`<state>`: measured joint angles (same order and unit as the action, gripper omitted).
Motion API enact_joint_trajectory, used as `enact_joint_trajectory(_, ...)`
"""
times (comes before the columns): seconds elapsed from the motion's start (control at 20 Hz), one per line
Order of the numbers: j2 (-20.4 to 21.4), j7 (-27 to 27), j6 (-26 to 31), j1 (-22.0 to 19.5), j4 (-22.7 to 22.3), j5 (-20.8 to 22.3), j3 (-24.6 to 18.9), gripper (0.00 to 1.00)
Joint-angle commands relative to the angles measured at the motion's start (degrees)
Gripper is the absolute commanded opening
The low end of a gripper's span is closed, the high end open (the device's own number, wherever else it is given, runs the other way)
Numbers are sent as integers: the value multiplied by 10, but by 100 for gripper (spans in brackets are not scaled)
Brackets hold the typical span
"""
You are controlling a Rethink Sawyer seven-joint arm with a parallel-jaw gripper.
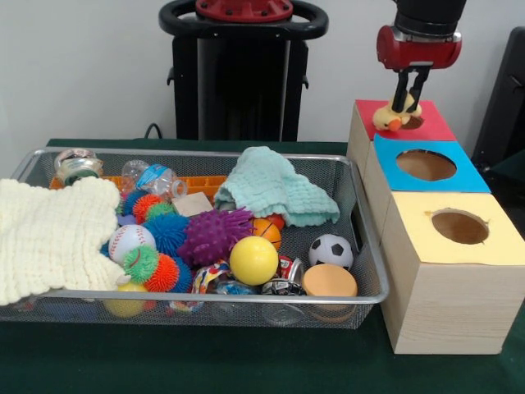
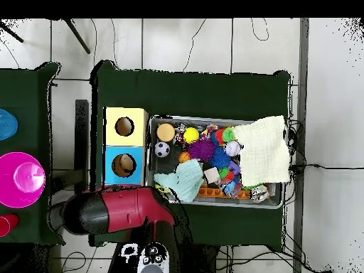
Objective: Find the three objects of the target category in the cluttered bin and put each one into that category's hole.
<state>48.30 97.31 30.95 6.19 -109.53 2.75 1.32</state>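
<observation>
My gripper (image 1: 407,107) hangs at the top right of the front view, shut on a small yellow plush duck (image 1: 389,119). It holds the duck right over the red-faced hole (image 1: 416,122) in the far wooden box (image 1: 435,127), and the duck covers most of that hole. The silver wire-mesh bin (image 1: 205,293) lies to the left of the boxes, full of toys. In the overhead view the bin (image 2: 213,119) shows, but the red arm (image 2: 114,211) hides the red box and the gripper.
The blue-faced hole (image 1: 425,165) and the yellow-faced hole (image 1: 459,226) are in the nearer boxes. The bin holds a pale yellow cloth (image 1: 49,234), a mint cloth (image 1: 275,190), a yellow ball (image 1: 253,260), a purple spiky ball (image 1: 213,234) and a soccer ball (image 1: 330,250).
</observation>
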Motion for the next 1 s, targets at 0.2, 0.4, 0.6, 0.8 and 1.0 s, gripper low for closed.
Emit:
enact_joint_trajectory(0.2,1,112,-46,-10,-60,-21,-14,0)
enact_joint_trajectory(0.4,7,121,-50,-1,-70,-24,-10,0)
enact_joint_trajectory(0.6,12,128,-48,10,-73,-29,-7,0)
enact_joint_trajectory(0.8,6,133,-49,17,-66,-32,-6,0)
enact_joint_trajectory(1.0,2,144,-51,32,-62,-36,1,0)
